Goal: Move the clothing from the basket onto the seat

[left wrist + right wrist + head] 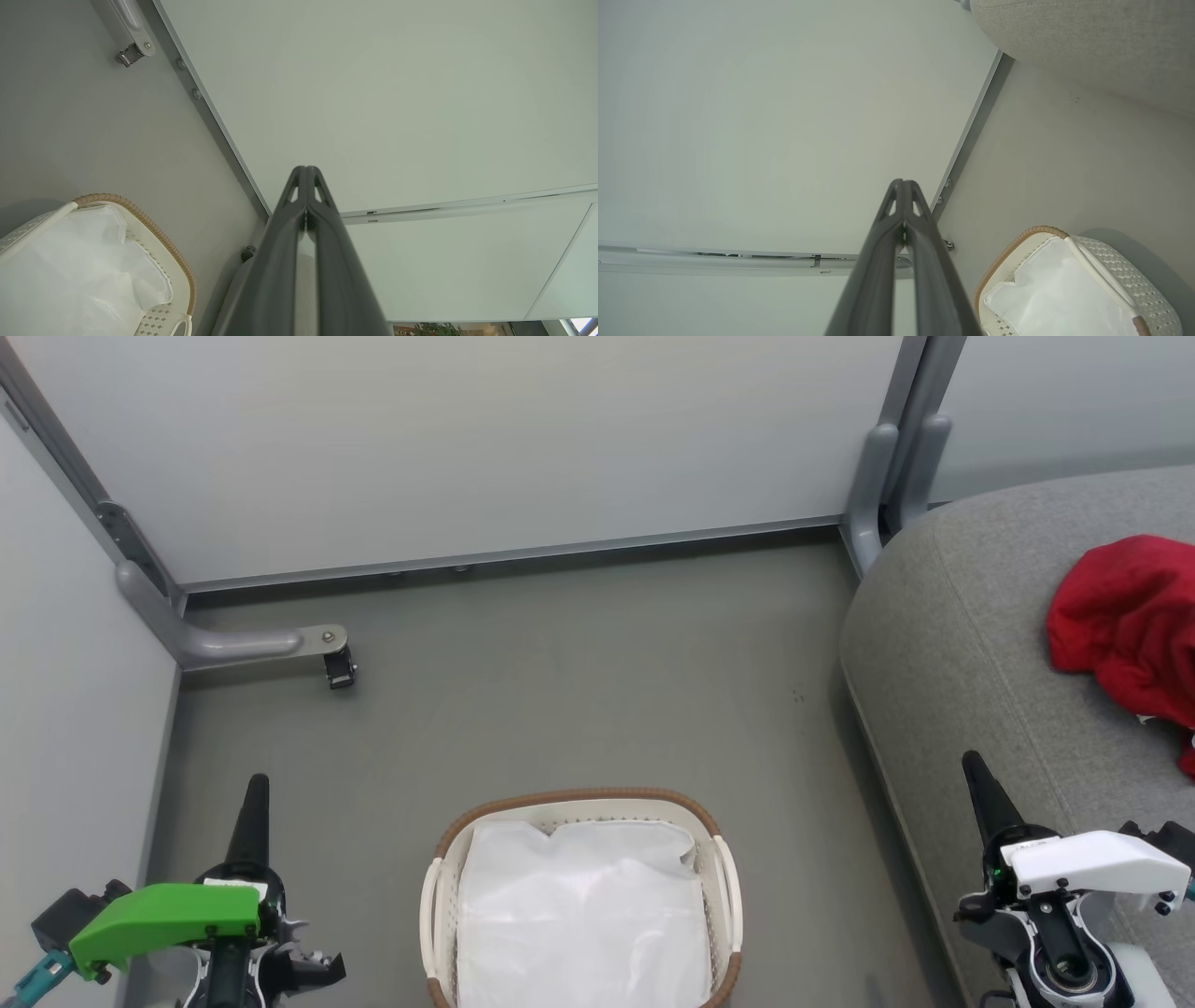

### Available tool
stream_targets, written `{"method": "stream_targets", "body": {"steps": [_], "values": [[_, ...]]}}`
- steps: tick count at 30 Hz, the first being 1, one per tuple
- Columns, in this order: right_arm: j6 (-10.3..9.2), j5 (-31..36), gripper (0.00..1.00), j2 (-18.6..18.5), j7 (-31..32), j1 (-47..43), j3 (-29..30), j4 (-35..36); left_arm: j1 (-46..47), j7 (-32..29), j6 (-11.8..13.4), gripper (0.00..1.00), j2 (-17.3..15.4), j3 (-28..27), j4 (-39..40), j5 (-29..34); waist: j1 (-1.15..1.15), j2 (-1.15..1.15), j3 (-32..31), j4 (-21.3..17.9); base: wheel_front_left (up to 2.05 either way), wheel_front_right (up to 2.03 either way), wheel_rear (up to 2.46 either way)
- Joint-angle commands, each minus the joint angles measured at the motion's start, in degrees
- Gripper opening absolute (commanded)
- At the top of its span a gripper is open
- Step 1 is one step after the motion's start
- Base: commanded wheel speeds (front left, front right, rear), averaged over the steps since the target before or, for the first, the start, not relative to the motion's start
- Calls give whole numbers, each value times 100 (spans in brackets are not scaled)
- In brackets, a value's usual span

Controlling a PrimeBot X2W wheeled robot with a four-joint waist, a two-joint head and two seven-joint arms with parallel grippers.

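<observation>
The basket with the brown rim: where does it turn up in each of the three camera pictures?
Head view: basket at bottom centre, on the floor.
Left wrist view: basket in the lower left corner, partly cut off.
Right wrist view: basket in the lower right corner, partly cut off.
Shared landmark: the wall's base rail beyond it.

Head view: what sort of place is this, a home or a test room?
Likely a test booth staged as a living room: pale panels on metal feet enclose a bare floor, holding a grey seat and a basket.
</observation>
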State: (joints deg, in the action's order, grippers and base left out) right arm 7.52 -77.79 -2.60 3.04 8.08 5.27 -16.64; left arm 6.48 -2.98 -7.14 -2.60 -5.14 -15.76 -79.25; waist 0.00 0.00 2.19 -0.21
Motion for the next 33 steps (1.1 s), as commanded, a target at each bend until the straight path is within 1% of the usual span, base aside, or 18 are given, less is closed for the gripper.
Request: {"method": "stream_targets", "body": {"steps": [1,21,33], "values": [[-4,-133,0,-34,44,-53,33,69,-30,-43,-44,0,-38,-21,49,-131,0,0,-9,1,0,0,0],[-4,-1045,0,-40,265,-183,104,214,-44,-261,-45,0,-43,-119,148,-951,0,0,-132,14,0,0,0],[-4,-1478,0,-45,371,-226,141,283,-52,-378,-50,0,-46,-155,186,-1328,0,0,-201,21,0,0,0]]}}
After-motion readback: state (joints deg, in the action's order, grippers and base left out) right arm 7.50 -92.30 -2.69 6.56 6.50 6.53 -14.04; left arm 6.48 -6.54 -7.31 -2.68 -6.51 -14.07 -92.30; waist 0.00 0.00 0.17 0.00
